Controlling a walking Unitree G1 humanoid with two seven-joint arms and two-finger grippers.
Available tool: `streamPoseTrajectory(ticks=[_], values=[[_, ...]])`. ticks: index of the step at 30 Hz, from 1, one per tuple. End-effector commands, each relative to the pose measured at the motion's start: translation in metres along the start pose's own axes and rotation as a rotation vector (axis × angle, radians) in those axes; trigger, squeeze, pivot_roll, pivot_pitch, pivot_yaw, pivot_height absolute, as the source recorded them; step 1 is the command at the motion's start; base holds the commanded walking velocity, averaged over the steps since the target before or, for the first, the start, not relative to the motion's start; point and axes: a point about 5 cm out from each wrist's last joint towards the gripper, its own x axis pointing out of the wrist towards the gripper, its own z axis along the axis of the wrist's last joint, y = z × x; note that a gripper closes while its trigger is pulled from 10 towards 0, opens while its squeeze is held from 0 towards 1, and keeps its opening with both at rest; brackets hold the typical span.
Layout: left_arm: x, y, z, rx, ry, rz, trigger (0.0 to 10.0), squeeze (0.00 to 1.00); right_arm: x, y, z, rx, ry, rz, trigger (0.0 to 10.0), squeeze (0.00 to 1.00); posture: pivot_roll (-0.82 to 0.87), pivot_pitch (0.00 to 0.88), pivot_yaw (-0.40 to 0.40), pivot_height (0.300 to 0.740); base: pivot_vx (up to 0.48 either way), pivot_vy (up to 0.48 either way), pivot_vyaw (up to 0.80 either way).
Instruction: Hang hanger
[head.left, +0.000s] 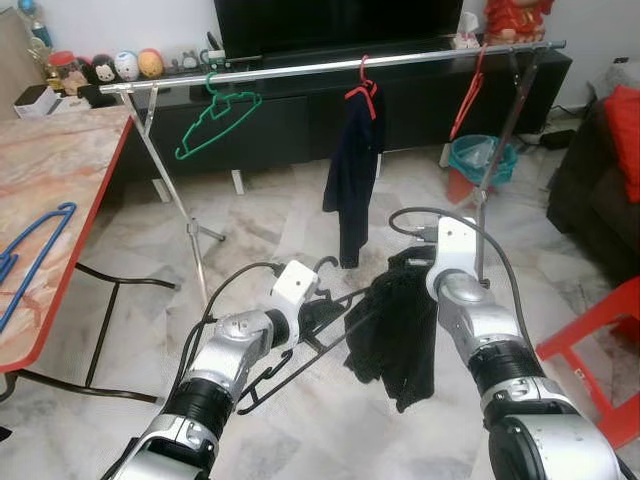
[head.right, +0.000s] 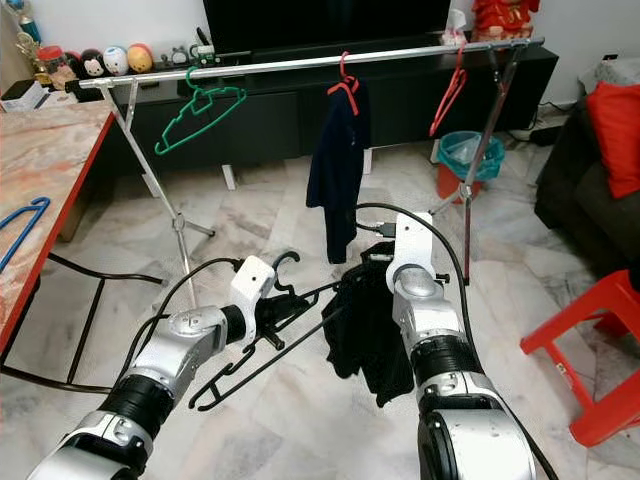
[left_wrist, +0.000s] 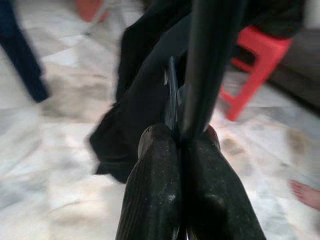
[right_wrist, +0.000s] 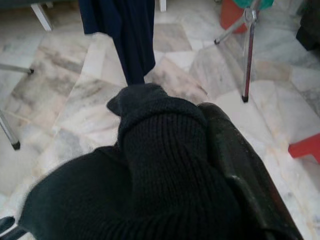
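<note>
My left gripper (left_wrist: 182, 137) pinches the black hanger (head.left: 300, 350) while my right gripper (right_wrist: 200, 165) clutches the black garment (head.left: 395, 325); next, I judge, working the hanger into the garment.

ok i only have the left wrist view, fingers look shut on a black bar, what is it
Observer: The left hand is shut on a black hanger, held well above the floor.
Operator: and the dark cloth past it
Observer: A black garment, gripped at the top by the right hand.
Operator: where's the rail
Observer: Ahead and higher: a silver rail carrying a green hanger and a navy garment.
</note>
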Motion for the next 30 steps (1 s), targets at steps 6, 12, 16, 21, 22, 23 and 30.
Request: streamPoseTrajectory(ticks=[6, 12, 16, 21, 22, 23, 30], values=[[-0.005, -0.02, 0.003, -0.04, -0.032, -0.228, 10.0, 0.0, -0.002, 0.0, -0.008, -0.014, 0.036, -0.016, 10.0, 0.0, -0.07, 0.0, 0.035, 0.74, 0.0, 0.0, 0.0], [-0.004, -0.019, 0.003, -0.051, -0.036, -0.214, 10.0, 0.0, -0.006, 0.01, -0.008, -0.012, 0.043, 0.02, 10.0, 0.0, -0.07, 0.0, 0.033, 0.74, 0.0, 0.0, 0.0], [-0.001, -0.02, 0.005, -0.055, -0.034, -0.191, 10.0, 0.0, -0.016, 0.02, 0.006, -0.047, -0.018, 0.04, 10.0, 0.0, -0.07, 0.0, 0.034, 0.74, 0.0, 0.0, 0.0], [0.001, -0.016, 0.005, -0.052, -0.025, -0.137, 10.0, 0.0, -0.023, 0.022, 0.017, -0.037, -0.044, 0.047, 10.0, 0.0, -0.08, 0.0, 0.037, 0.74, 0.0, 0.0, 0.0], [0.001, -0.016, 0.005, -0.052, -0.025, -0.137, 10.0, 0.0, -0.023, 0.022, 0.017, -0.037, -0.044, 0.047, 10.0, 0.0, -0.08, 0.0, 0.037, 0.74, 0.0, 0.0, 0.0], [0.002, -0.015, 0.005, -0.054, -0.027, -0.116, 10.0, 0.0, -0.025, 0.023, 0.017, -0.037, -0.046, 0.049, 10.0, 0.0, -0.08, 0.0, 0.038, 0.74, 0.0, 0.0, 0.0], [0.002, 0.0, 0.011, -0.064, -0.041, 0.047, 10.0, 0.0, -0.041, 0.018, 0.011, -0.033, -0.037, 0.011, 10.0, 0.0, -0.07, 0.0, 0.041, 0.74, 0.0, 0.0, 0.0]])
